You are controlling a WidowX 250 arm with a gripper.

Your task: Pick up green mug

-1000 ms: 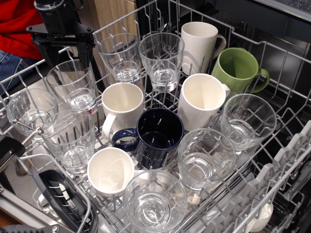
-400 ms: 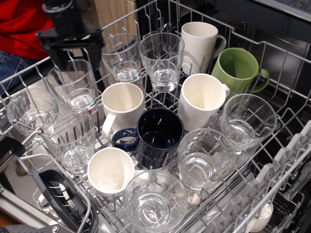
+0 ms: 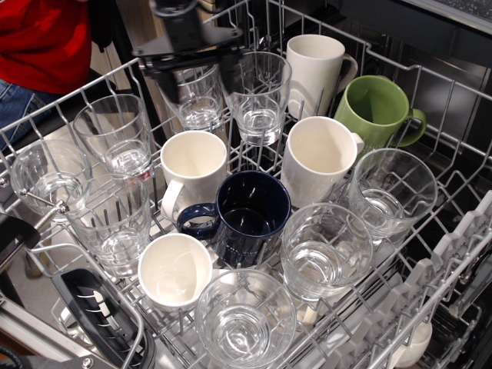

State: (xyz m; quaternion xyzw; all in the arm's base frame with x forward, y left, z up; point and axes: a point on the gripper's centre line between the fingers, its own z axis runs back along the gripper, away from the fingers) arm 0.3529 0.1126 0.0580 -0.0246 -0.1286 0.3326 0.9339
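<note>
observation.image: gripper [image 3: 192,81] blurred at upper left-centre, over the back row of glasses [image 3: 196,96]; fingers [image 3: 156,84] hanging spread apart, holding nothing. Green mug [image 3: 374,110] at upper right of the wire rack [image 3: 430,261], tilted toward camera, handle pointing right, well apart from the gripper. Just beside it: tall white mug [image 3: 314,69] on its left, another white mug [image 3: 319,157] in front-left, a glass [image 3: 390,192] in front. Dark blue mug [image 3: 250,215] mid-rack, more white mugs and glasses around it. Red clothing [image 3: 42,34] at top left corner.
</note>
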